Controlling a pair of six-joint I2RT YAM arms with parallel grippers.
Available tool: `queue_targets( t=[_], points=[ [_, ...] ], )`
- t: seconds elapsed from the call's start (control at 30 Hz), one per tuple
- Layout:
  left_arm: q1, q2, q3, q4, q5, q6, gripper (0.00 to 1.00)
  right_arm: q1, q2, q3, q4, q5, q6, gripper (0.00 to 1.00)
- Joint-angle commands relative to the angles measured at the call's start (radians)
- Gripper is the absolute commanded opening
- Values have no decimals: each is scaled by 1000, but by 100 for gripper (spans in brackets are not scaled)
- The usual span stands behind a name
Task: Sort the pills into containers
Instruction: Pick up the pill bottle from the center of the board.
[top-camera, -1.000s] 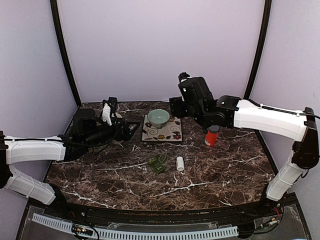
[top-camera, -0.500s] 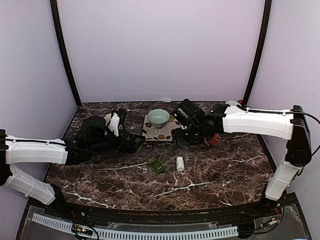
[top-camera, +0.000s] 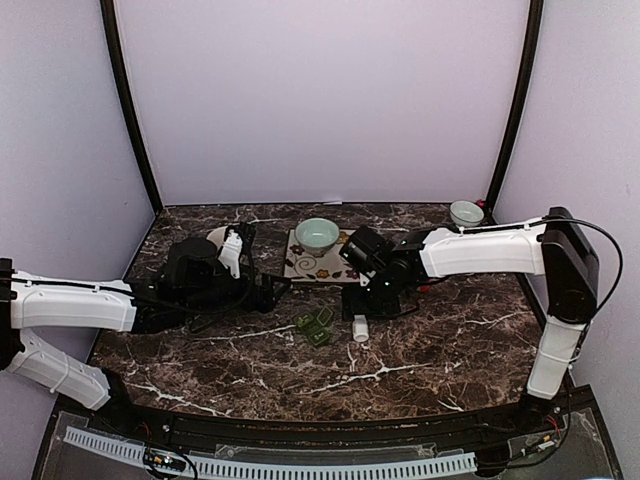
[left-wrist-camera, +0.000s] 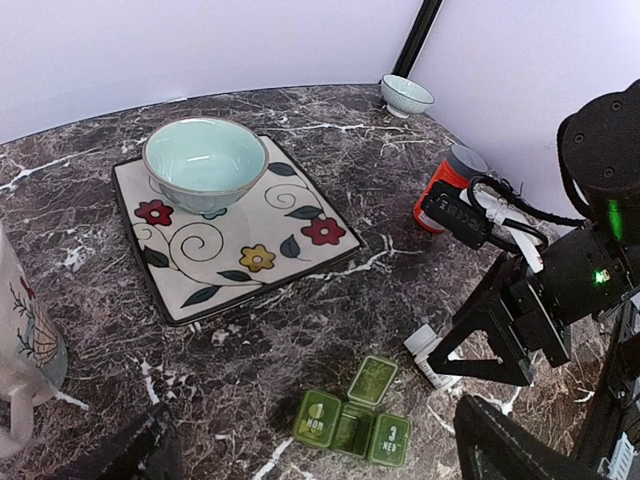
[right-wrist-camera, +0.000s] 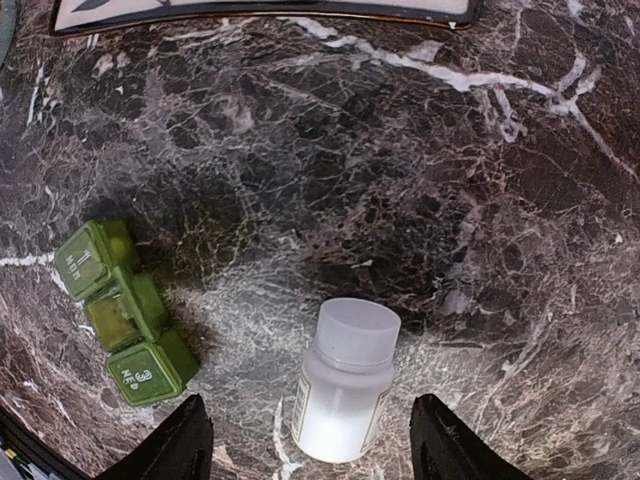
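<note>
Soft even light, faint shadows, sharp focus, slight edge distortion

We see a dark brown marble-look table (top-camera: 430, 350) with white veins all over. We note a plain pale lilac back wall (top-camera: 320, 100) and matching side walls. A black left pole (top-camera: 128, 110) and right pole (top-camera: 515, 110) rise at the far corners. A white slotted strip (top-camera: 300, 466) runs along the near edge. The light is soft and even.

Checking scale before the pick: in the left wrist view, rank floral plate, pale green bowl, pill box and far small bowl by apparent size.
1. floral plate
2. pale green bowl
3. pill box
4. far small bowl, which looks smallest but stands farthest from the camera, so its rank against the pill box is unsure.
</note>
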Motion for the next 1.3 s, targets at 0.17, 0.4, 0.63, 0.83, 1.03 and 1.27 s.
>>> queue_targets(
  t=[0.17,0.4,0.63,0.83,1.03,1.27],
  points=[
    [-11,-6,-36,12,-14,-9,97,-58,56,-2,31,-54,16,64],
    [-11,-13,-45,12,-20,-3,96,-72,103,41,13,-59,-3,61],
    [-11,-19,-54,17,-24,-3,96,-74,124,47,12,-79,-5,50],
    [-11,-26,-62,17,-25,-9,96,-72,121,20,23,-103,-1,32],
    [-11,-37,-58,4,-24,-18,96,-72,85,-22,54,-106,12,18],
    [-11,-66,-38,-13,5,-46,96,-72,-45,-91,158,-95,24,11]
  ],
)
